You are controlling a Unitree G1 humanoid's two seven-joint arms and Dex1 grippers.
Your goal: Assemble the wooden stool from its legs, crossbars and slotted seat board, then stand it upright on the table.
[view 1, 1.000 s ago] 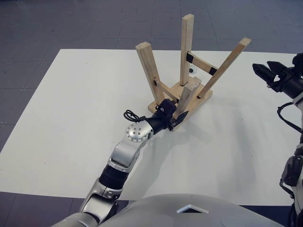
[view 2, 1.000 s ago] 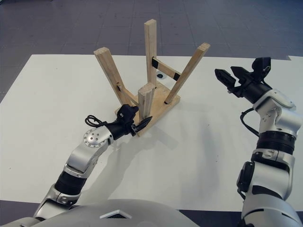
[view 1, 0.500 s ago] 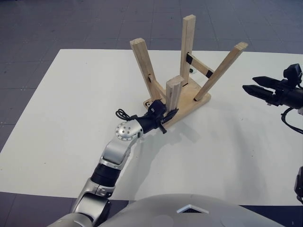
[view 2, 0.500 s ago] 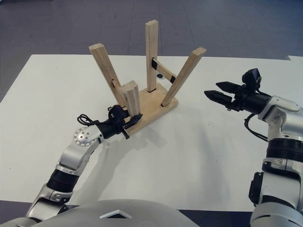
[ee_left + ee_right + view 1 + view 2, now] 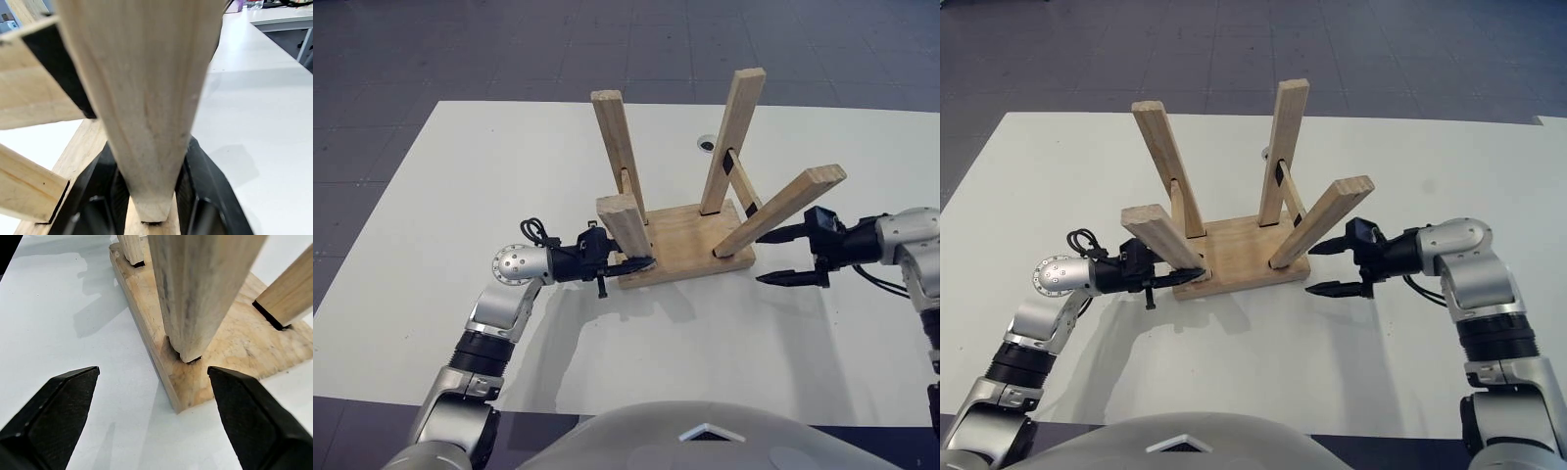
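Note:
The wooden stool lies upside down with its seat board point(image 5: 690, 235) flat on the white table point(image 5: 440, 215) and its legs splayed upward, joined by crossbars point(image 5: 39, 83). My left gripper point(image 5: 631, 262) is shut on the near-left leg point(image 5: 625, 223) close to its foot in the seat slot; in the left wrist view the black fingers point(image 5: 98, 191) press both sides of that leg point(image 5: 146, 98). My right gripper point(image 5: 1317, 270) is open at the seat's near-right corner. Its fingers point(image 5: 54, 411) point at the base of the near-right leg point(image 5: 200, 289) without touching it.
A small dark round mark point(image 5: 707, 144) sits on the table behind the stool. The table's front edge runs close below both arms, and dark floor lies beyond the far edge. Bare white surface spreads left and right of the stool.
The stool has turned and slid, drawn by my left gripper as that arm swung left. My right gripper has come in from the right to the near-right leg, still open.

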